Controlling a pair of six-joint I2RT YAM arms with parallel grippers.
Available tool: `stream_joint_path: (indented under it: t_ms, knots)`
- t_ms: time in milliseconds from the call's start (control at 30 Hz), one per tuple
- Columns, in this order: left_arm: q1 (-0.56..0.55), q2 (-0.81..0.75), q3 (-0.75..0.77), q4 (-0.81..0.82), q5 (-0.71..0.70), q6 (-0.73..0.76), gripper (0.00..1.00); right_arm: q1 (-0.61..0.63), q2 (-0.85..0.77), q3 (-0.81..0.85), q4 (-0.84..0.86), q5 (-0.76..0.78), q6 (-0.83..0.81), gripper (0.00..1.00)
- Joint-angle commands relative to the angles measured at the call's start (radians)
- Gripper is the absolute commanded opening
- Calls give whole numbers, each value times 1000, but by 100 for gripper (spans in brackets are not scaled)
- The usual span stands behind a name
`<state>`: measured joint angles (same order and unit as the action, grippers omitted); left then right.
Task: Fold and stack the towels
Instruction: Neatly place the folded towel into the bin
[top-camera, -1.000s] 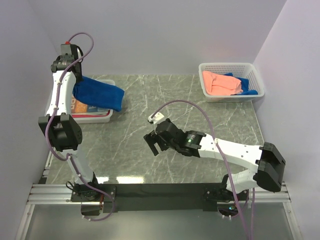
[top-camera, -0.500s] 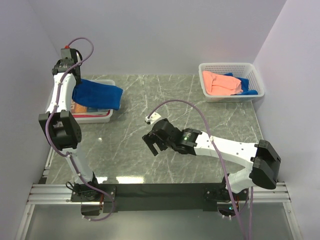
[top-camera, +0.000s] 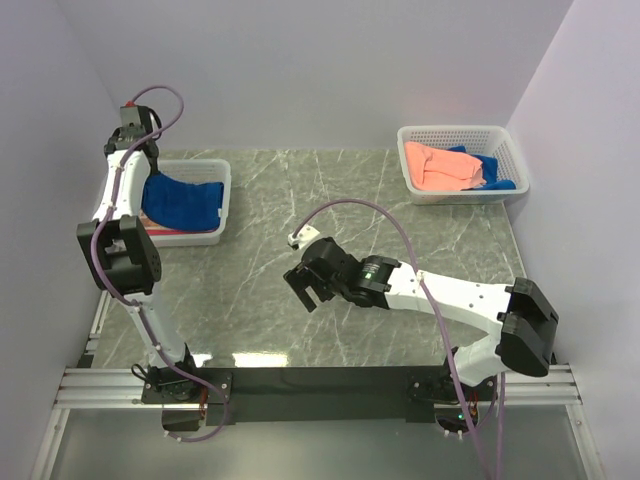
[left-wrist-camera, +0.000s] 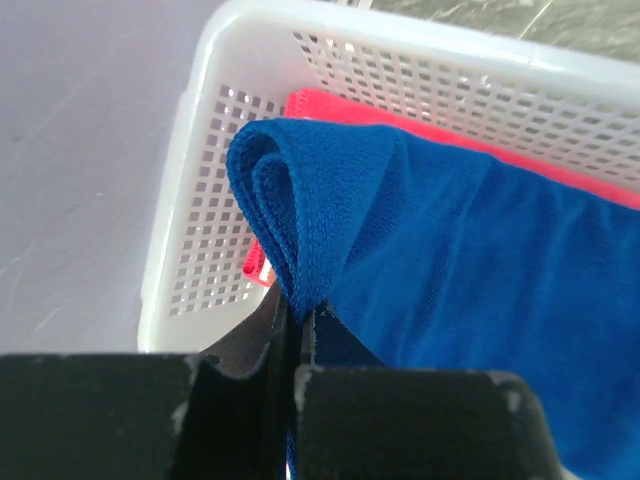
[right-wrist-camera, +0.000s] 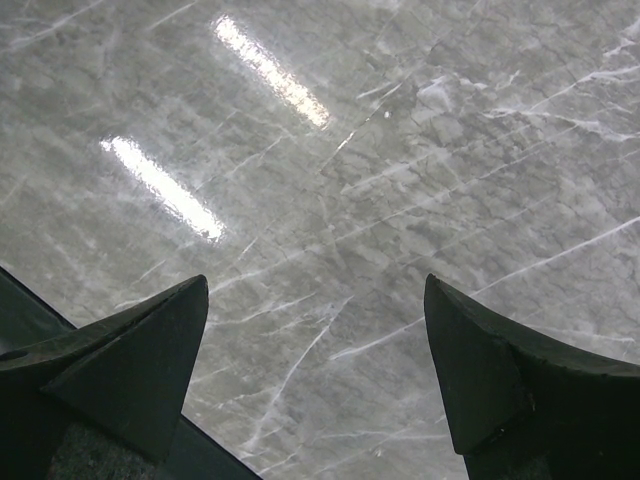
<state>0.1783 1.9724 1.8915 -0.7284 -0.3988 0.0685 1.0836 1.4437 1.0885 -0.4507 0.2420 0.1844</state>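
In the top view my left gripper (top-camera: 150, 180) hangs over the left white basket (top-camera: 222, 166), shut on a folded edge of the deep blue towel (top-camera: 187, 200). The towel lies inside that basket. The left wrist view shows the closed jaws (left-wrist-camera: 297, 315) pinching the rolled blue towel (left-wrist-camera: 480, 260) above a pink-red towel (left-wrist-camera: 330, 102) in the basket (left-wrist-camera: 190, 200). My right gripper (top-camera: 303, 285) hovers open over the middle of the marble table. In the right wrist view nothing sits between its fingers (right-wrist-camera: 315, 288).
A second white mesh basket (top-camera: 460, 131) stands at the back right with a salmon-peach towel (top-camera: 438, 166) and a blue towel (top-camera: 497, 172) in it. Walls close in on the left, back and right. The grey marble table (top-camera: 400, 230) lies between the baskets.
My left gripper has pulled the blue towel leftwards, from draping over the basket's right edge to lying inside it. The right gripper has stayed almost in place, still open.
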Motion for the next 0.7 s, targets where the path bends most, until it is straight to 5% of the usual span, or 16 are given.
stream_joint_path:
  t_ms: [0,333,433,467,667]
  knots:
    - [4,19,-9,43,-25,11,1,-5,9,51,-13,3,-14,94]
    - [10,85,-8,38,-149,-2,5,-5,24,62,-22,0,-23,93]
    - [16,103,-2,35,-198,-12,15,-5,32,68,-28,-9,-25,93]
    - [20,108,-8,40,-213,-12,29,-5,32,67,-28,-9,-26,93]
    - [35,131,15,12,-251,-52,64,-5,18,65,-29,6,-23,93]
